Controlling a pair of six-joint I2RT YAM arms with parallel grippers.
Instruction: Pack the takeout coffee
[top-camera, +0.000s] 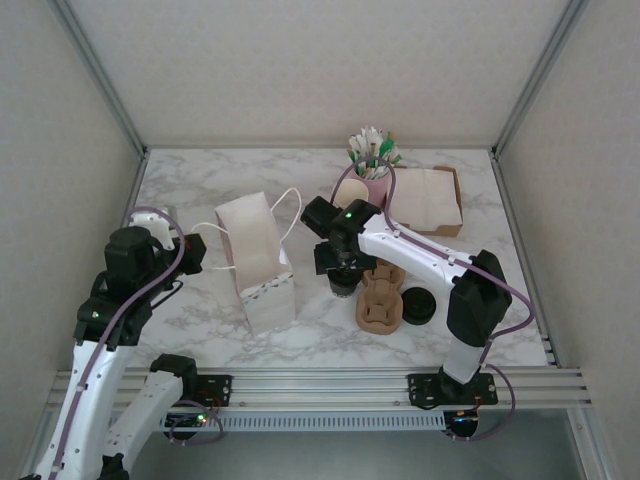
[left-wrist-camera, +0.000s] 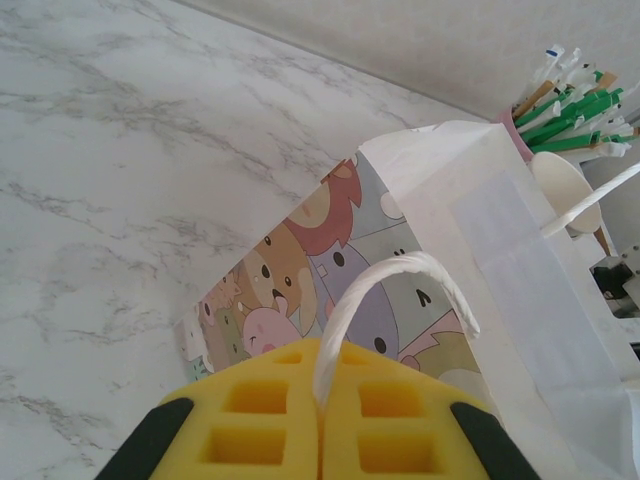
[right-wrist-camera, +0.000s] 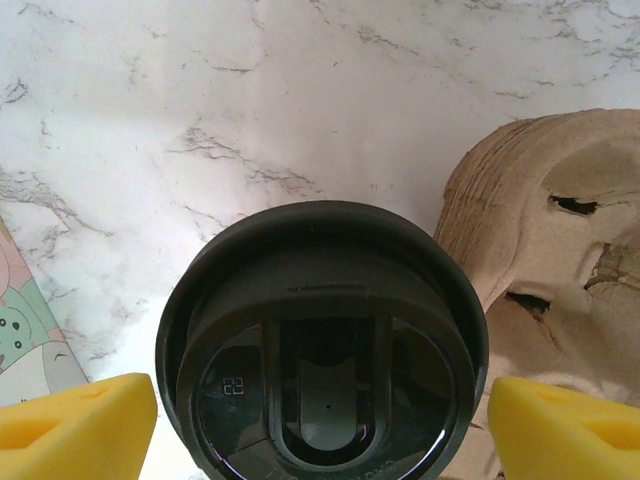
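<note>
L arm: left pincer (left-wrist-camera: 322, 395) is closed tight, yellow pads together, nipping the thin white loop handle (left-wrist-camera: 400, 275) of the white paper bag (top-camera: 258, 255). Bag has a cartoon-animal print on one side, seen in L wrist view. It sits left of centre on the white marble worktop (top-camera: 200, 180), standing upright.

R arm: right pincer (right-wrist-camera: 320, 420) is spread wide, w/ one yellow pad on each side of a black round plastic lid (right-wrist-camera: 320, 350). Both pads stand clear of the lid's rim, so it isn't gripped yet. The lid isn't lifted. In top view this pincer is between the bag and the brown moulded pulp cup carrier (top-camera: 380, 300), the carrier just beside it on the R.

Task item: small cream-beige paper cup (top-camera: 350, 190) stands at the back, touching or just beside the pink cup (top-camera: 378, 188) of green-and-white sticks (top-camera: 372, 150), behind the R arm and apart from both pincers. No lid on it.

A second black lid (top-camera: 418, 305) lies just R of the carrier. A brown cardboard tray of white napkins (top-camera: 430, 195) is at back R.
</note>
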